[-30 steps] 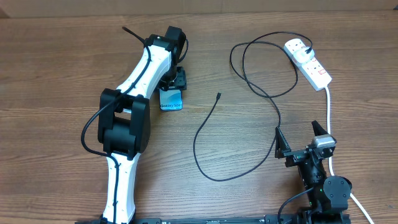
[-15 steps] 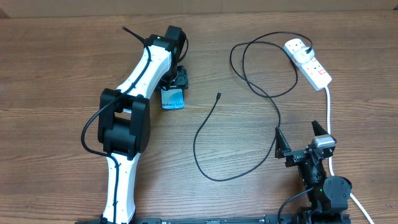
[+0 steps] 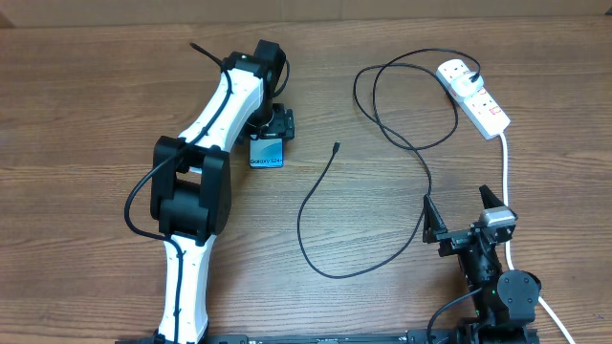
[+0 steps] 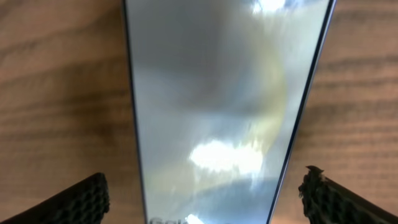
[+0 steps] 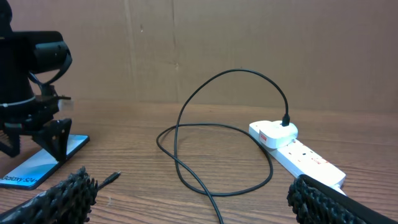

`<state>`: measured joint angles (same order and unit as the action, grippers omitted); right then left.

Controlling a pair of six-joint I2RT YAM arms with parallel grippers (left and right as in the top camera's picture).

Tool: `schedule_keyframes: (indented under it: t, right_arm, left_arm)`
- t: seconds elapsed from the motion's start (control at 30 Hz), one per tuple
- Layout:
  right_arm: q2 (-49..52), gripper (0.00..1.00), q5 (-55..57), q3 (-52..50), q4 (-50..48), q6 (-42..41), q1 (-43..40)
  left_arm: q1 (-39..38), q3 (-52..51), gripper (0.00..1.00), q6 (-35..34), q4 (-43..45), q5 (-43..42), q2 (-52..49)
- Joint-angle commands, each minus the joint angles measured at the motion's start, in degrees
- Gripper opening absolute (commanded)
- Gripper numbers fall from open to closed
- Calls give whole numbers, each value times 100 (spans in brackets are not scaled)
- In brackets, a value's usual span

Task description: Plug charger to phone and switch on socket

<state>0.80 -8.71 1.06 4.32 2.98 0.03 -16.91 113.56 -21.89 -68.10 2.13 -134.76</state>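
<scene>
Both gape: left jaws straddle the phone [image 4: 211,93], right jaws hold nothing.

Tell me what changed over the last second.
The left gripper and the phone under it shifted slightly right, toward the tip of the charger. In the left wrist view the gripper is open, straddling the phone without clamping it. The right gripper, charger and socket stayed put.
</scene>
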Motion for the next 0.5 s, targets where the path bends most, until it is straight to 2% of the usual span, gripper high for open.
schedule_keyframes:
  t: [0.0,0.17,0.27,0.47]
  right_arm:
    - [-63,100,24,-57,-15,50,-22]
    - [-63,100,24,-57,-15,50,-22]
    - [-63,100,24,-57,-15,50,-22]
    - [-63,100,31,-57,-15,50,-22]
  left_arm:
    - [13,708,96,46,-341,-46,70]
    - [131,2135,100,-275,-1353,-87,350]
    - [286,2756,100,-374,-1755,-424,675]
    - [785,3158,100,-562,-2264,-815,1464]
